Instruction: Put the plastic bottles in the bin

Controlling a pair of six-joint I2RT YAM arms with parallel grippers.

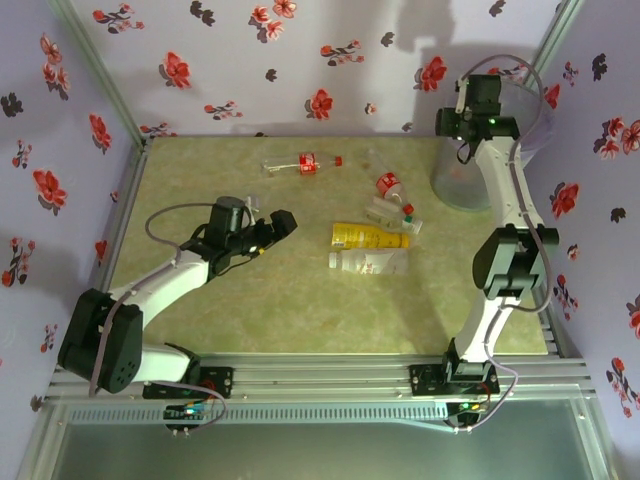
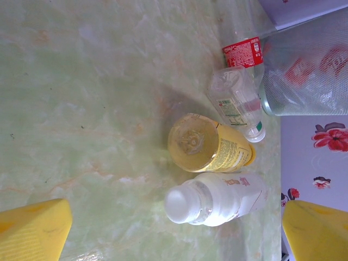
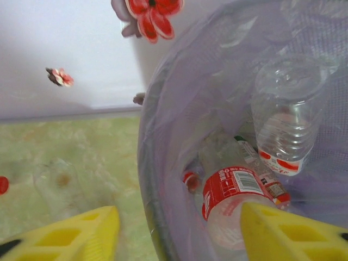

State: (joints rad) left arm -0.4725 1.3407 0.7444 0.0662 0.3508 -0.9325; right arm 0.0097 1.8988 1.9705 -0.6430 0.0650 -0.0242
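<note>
Caught the left end effector [image 1: 284, 222] spread fully wide low over the table [image 1: 200, 180], gripping nothing, aimed at the plastic bottles [image 1: 368, 263] clustered mid-table. Found the right end effector [image 3: 179, 223] up over the bin [image 1: 455, 190] in the far right corner, fingers apart, clamped on nothing, looking down at a slant past the rim. Counted at least two already inside: a red-labelled bottle [image 3: 232, 190] and a clear bottle [image 3: 285, 117] leaning on the wall.

Spotted about five on the table:
- a white bottle [image 2: 217, 198] lying nearest the left end effector
- a yellow-labelled bottle [image 2: 209, 144] right beside it
- a see-through capped bottle [image 2: 236, 103] just beyond
- a red-capped bottle [image 1: 388, 184] near the bin
- a lone bottle [image 1: 305, 163] well apart toward the back wall

Judged them all empty or close to it, so featherlight, slick, keen to roll away and easy to dent under a hard squeeze. Would grab the white bottle first, across the fat middle of the body rather than the cap or tapered neck, closing gently, no crushing.
</note>
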